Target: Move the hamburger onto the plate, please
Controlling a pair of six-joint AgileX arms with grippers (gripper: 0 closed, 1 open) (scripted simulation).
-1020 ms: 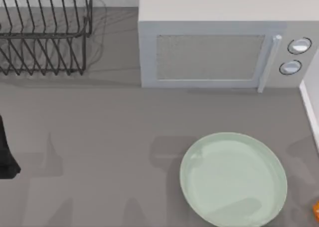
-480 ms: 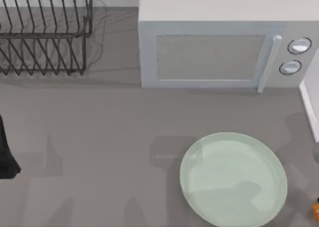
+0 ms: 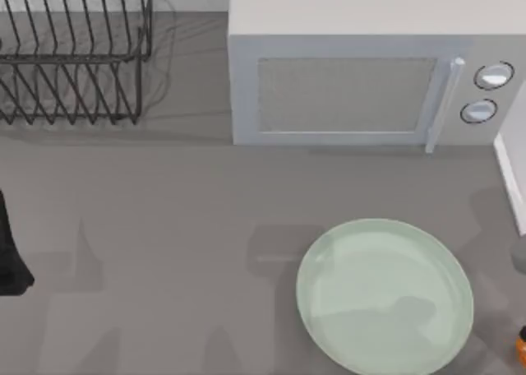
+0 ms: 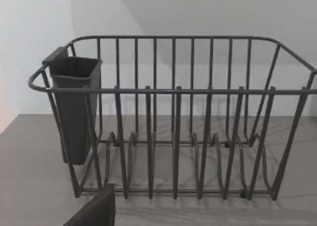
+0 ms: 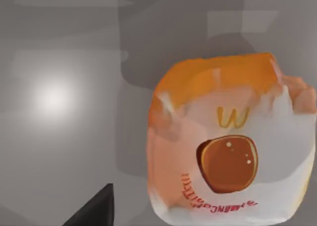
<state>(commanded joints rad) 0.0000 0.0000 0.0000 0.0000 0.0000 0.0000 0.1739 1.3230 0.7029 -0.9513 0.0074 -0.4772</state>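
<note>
Grey bench point(image 3: 164, 227): pale mint-green glossy round plate point(image 3: 385, 297) front right, small orange-and-white hamburger point(image 5: 228, 146) at right edge, off it. Left arm parked left; can't tell either claw's state.

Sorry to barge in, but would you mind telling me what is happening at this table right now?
The hamburger sits on the table near the top view's lower right corner, beside the pale green plate, not on it. The right arm's wrist camera hangs right over it, so that arm seems to be lining up a pick. The left arm is parked at the table's left edge, facing the dish rack. A closed microwave stands behind the plate.
</note>
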